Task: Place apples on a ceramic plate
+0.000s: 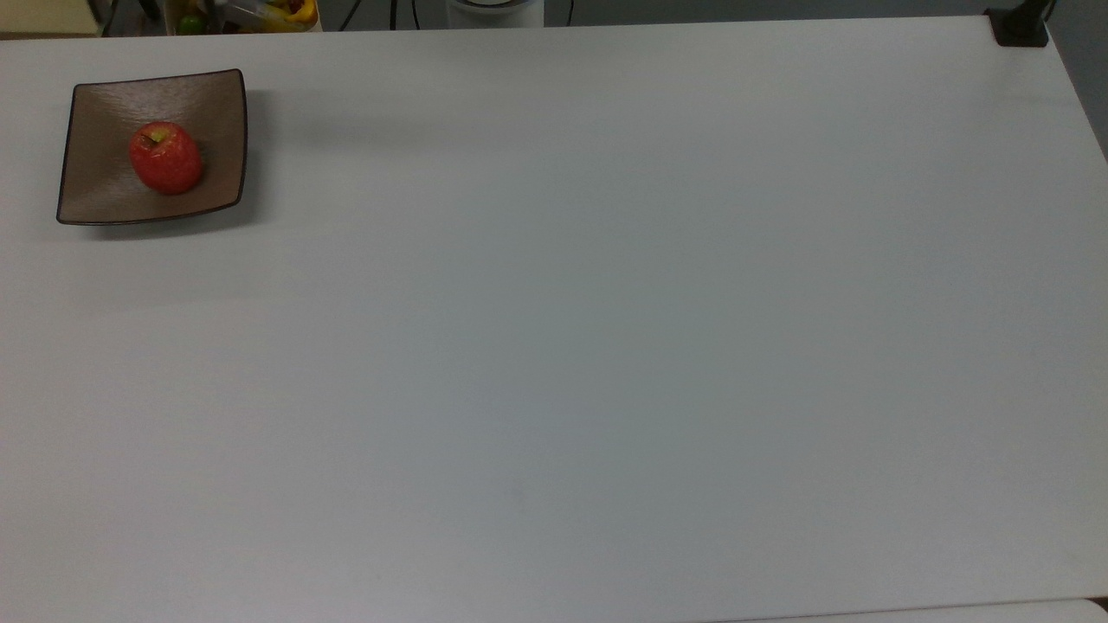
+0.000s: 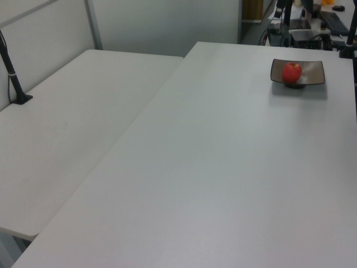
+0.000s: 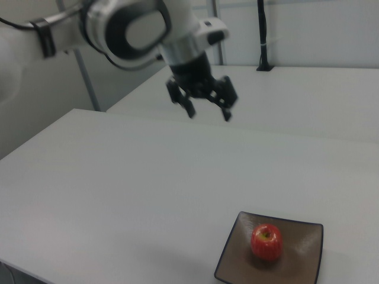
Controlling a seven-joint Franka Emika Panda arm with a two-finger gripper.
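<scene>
Right view is showing the arm (image 3: 118, 26) hanging high above the table (image 3: 118, 177), its gripper (image 3: 207, 111) spread open and holding nothing, well apart from the plate (image 3: 234, 257). The table is carrying little else: in the top view the plate (image 1: 104, 195) is sitting close to the far left corner of the table (image 1: 554, 346), and in the left view the plate (image 2: 312, 71) is lying near the far right edge. The apple (image 3: 266, 241) is standing upright near the plate's middle, stem dimple up, and in the top view the apple (image 1: 166, 157) is resting a little toward the plate's near side. The task is looking done, so the risks are coming from disturbance. The apple is round and glossy and the plate is shallow, so a knock to the table or a low pass of the arm could be setting the apple (image 2: 291, 72) rolling over the rim. The plate is also lying close to the table's edge, so a bump could be sliding it off.
</scene>
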